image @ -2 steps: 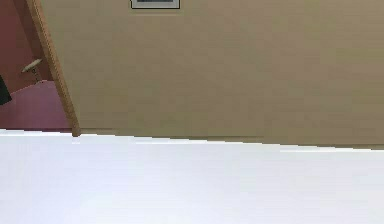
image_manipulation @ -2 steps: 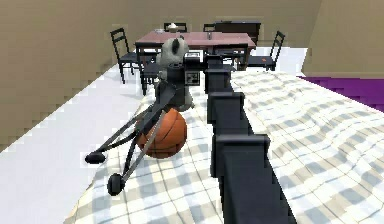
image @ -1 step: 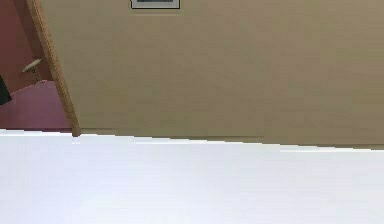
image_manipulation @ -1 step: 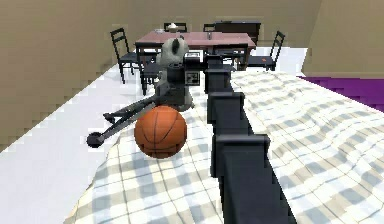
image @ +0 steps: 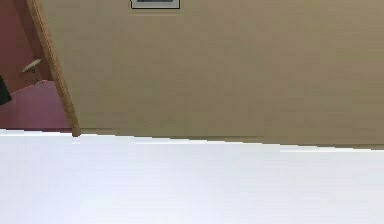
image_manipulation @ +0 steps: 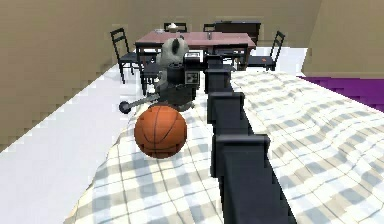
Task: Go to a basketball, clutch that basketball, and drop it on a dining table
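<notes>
Arm-side, basketball [image_manipulation: 161, 131] at bed [image_manipulation: 320, 130]; ahead, beige wall [image: 230, 70]

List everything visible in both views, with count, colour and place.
basketball: one, orange, against the checked cloth, by the gripper.
checked cloth: one, pale with grey checks, across the arm side view's lower half.
dining table: one, reddish-brown, far back in the arm side view.
chairs: at least four, dark, around the dining table.
framed picture: one, grey frame, on the beige wall at the forward view's top edge.
door frame: one, brown wood, forward view's left.
arm: one, dark, rising from the arm side view's bottom edge.
gripper: one, dark grey; cannot tell whether it holds the basketball.
</notes>
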Robot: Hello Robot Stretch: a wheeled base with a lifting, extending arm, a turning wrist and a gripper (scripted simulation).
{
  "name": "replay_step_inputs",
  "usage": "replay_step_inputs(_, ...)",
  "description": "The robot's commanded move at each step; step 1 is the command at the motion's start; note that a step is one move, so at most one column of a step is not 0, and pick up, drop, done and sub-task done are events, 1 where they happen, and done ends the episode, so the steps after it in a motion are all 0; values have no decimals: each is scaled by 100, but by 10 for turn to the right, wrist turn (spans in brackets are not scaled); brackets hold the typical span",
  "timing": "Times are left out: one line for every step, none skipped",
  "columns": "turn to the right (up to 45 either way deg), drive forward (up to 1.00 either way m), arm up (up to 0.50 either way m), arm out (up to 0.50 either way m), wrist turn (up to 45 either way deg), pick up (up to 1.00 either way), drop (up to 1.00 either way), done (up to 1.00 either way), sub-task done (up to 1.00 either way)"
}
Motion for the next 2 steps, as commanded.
replay_step_inputs(0,0,0,0,150,0,0,0,0)
replay_step_inputs(0,0,-20,0,0,0,0,0,0)
